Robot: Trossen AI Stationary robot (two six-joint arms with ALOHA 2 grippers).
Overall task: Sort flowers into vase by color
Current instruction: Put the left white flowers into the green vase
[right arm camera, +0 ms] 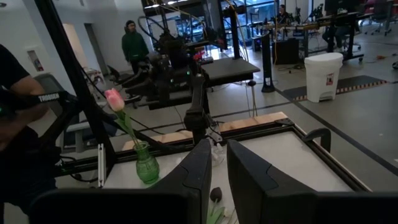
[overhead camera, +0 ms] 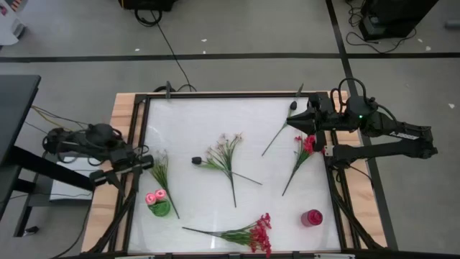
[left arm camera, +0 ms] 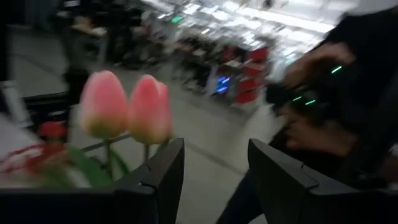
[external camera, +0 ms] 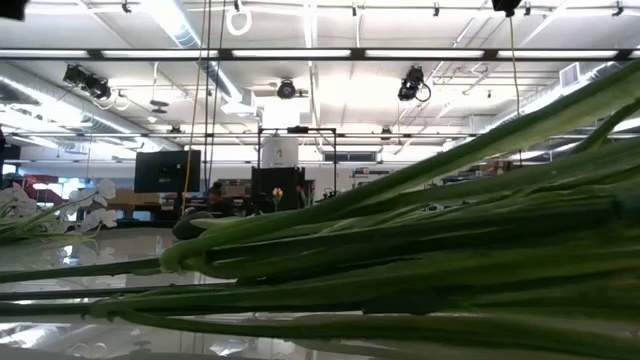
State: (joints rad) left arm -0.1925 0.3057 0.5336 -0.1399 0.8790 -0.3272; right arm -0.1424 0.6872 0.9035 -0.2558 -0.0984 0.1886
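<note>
A green vase (overhead camera: 162,208) near the table's near-left corner holds two pink tulips (left arm camera: 124,109), upright on their stems. My left gripper (overhead camera: 149,161) hovers open at the left edge, just beyond the vase. My right gripper (overhead camera: 289,121) is over the far right, its fingers a narrow gap apart (right arm camera: 219,168), beside a stem with a dark bud (overhead camera: 277,135). Lying flat on the table are a red flower (overhead camera: 302,151), a white sprig (overhead camera: 226,155), a pale sprig (overhead camera: 159,171) and a red spray (overhead camera: 248,234). The spray's stems fill the low view (external camera: 420,260).
A red vase (overhead camera: 312,217) stands near the near-right corner. A small dark piece (overhead camera: 195,160) lies beside the white sprig. A raised frame (overhead camera: 140,129) rims the table. In the right wrist view, people stand beyond the table (right arm camera: 134,43).
</note>
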